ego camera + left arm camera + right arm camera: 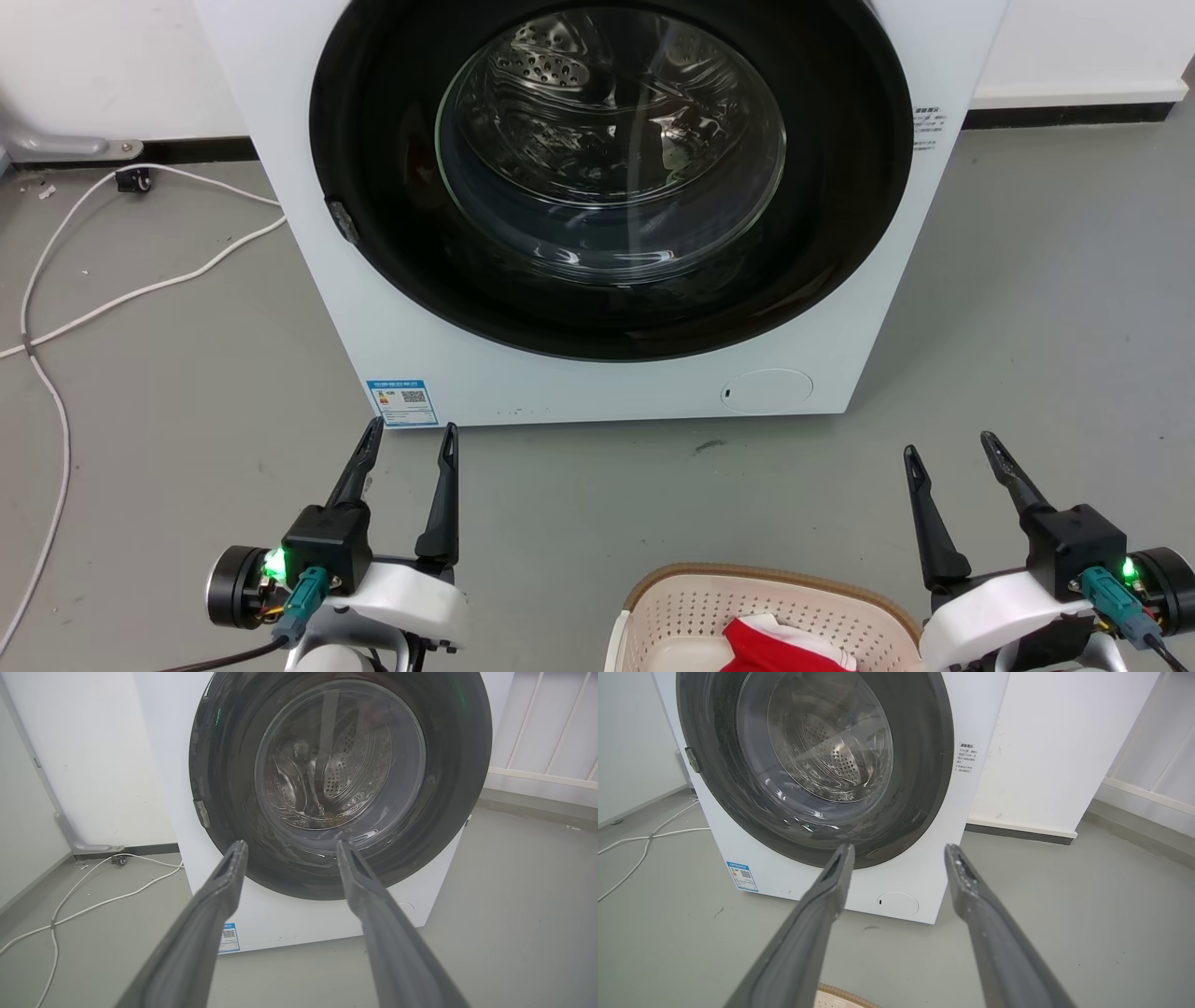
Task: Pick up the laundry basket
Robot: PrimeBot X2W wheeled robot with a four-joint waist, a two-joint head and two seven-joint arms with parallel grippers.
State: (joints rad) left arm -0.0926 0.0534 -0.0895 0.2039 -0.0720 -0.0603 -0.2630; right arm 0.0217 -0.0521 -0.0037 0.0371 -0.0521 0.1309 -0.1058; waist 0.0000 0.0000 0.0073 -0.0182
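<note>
The laundry basket (775,597), cream with perforated walls and a brown woven rim, stands on the floor at the bottom middle of the head view, cut off by the edge, with a red and white cloth (780,646) inside. A sliver of its rim (845,996) shows between the right fingers in the right wrist view. My left gripper (411,437) hovers open to the basket's left, apart from it. My right gripper (948,446) hovers open just right of the basket. In the wrist views the left gripper (289,847) and the right gripper (899,851) point at the washing machine.
A white front-loading washing machine (597,383) with a shut dark round door (611,177) stands close ahead on the grey floor. A white cable (56,327) trails over the floor at the left. Walls and a baseboard lie behind.
</note>
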